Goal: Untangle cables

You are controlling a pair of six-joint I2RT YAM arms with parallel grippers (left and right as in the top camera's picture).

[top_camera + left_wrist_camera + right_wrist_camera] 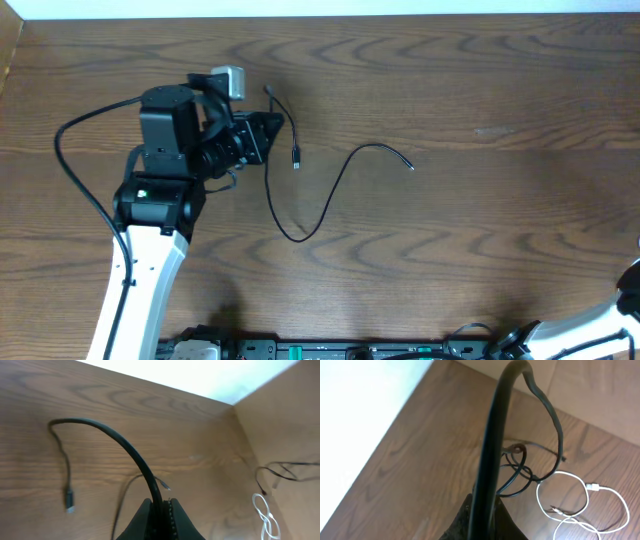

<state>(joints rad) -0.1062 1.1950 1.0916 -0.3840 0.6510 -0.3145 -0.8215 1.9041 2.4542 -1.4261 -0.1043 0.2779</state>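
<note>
End effector R [482, 510] grips blk cable [492, 435]; white cable [594, 487] wrist-cams only.

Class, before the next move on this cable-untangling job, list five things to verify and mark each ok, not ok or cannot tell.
1. Left gripper shut on left-held cable: ok.
2. Right gripper shut on right-held cable: ok.
3. Left-held cable's plug free of other cables: ok.
4. White cable clear of black bunch: cannot tell.
5. Right gripper showing in the overhead view: not ok.
</note>
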